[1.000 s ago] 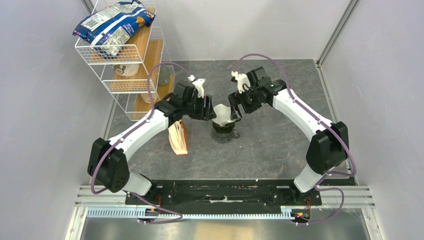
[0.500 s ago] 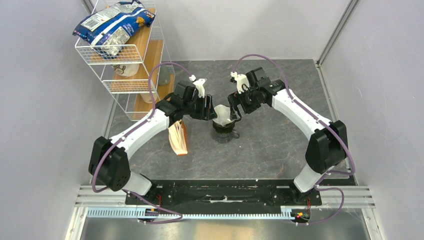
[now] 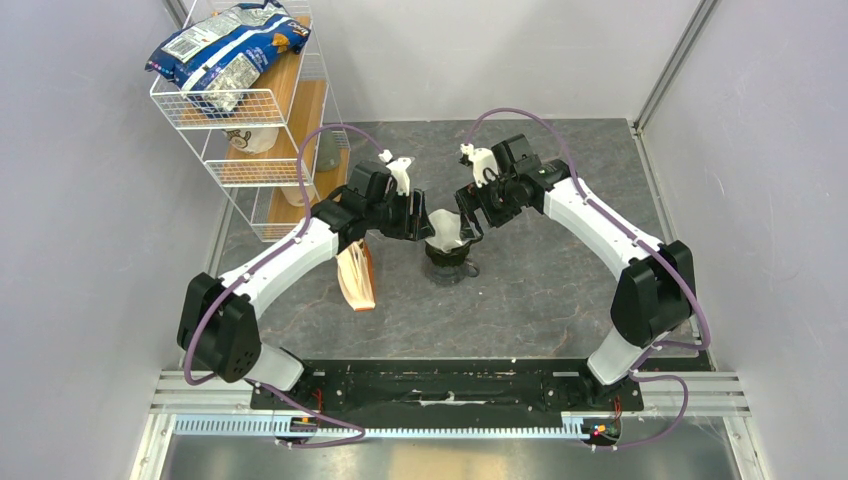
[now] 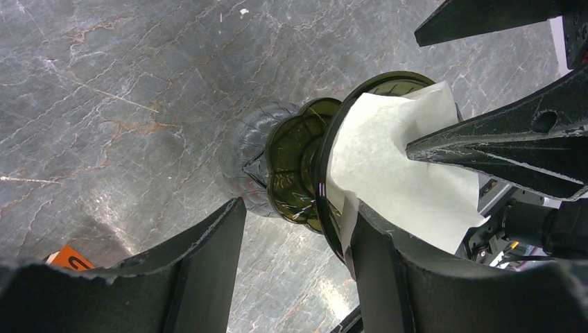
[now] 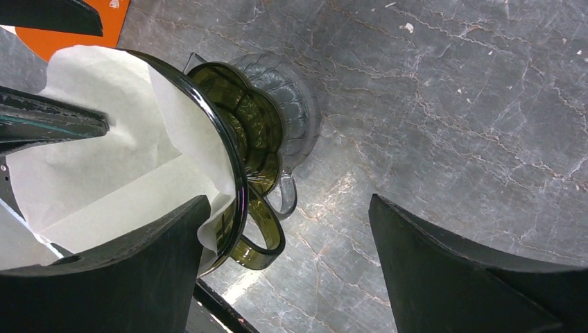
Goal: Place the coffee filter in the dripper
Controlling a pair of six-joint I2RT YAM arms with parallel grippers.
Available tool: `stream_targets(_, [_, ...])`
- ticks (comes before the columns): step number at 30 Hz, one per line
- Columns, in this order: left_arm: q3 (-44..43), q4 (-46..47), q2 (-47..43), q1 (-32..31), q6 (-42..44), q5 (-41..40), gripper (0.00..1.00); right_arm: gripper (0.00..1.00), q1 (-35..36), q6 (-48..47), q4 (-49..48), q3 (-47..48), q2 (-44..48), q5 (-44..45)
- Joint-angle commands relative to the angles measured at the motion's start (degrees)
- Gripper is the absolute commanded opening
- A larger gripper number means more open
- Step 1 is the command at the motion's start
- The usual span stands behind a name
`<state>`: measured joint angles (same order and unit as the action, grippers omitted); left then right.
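The white coffee filter (image 3: 446, 228) sits open inside the dark olive-green dripper (image 3: 446, 250), its top edge standing above the rim. The dripper rests on a clear glass cup (image 3: 455, 270) at the table's middle. My left gripper (image 3: 417, 224) is open at the dripper's left. In the left wrist view (image 4: 297, 211) one finger lies inside the filter (image 4: 388, 166) and the other outside the dripper (image 4: 295, 166). My right gripper (image 3: 472, 216) is open at the right. In the right wrist view (image 5: 290, 201) one finger lies inside the filter (image 5: 90, 152), beside the dripper rim (image 5: 239, 180).
A tan, orange-edged packet of filters (image 3: 357, 277) lies left of the dripper, under my left arm. A white wire rack (image 3: 250, 110) with a blue bag stands at the back left. The cup's handle (image 5: 288, 198) points toward the right.
The filter sits nearly the same in the dripper as a second ago. Both grippers have barely moved.
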<state>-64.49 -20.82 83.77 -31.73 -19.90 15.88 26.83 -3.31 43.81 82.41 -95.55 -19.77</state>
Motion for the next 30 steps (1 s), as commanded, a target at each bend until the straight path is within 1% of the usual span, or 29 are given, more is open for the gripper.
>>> stream_targets(1, [-2.48, 0.84, -0.54, 0.31, 2.5, 1.25, 0.64, 0.93, 0.45, -1.79, 0.39, 3.03, 0.3, -0.78])
stream_targets(21, [-4.81, 0.75, -2.07, 0.17, 3.45, 1.88, 0.67, 0.95, 2.44, -1.78, 0.13, 6.03, 2.28, -1.28])
stream_targets(27, [-5.45, 0.13, -3.19, 0.17, 4.6, 1.8, 0.72, 0.95, 2.44, -2.21, 0.05, 6.65, 3.22, -1.24])
stream_targets(30, [-6.79, -1.19, -3.92, 0.26, 4.44, 0.96, 0.77, 0.97, 2.43, -2.2, -0.92, 7.01, 4.23, -1.07])
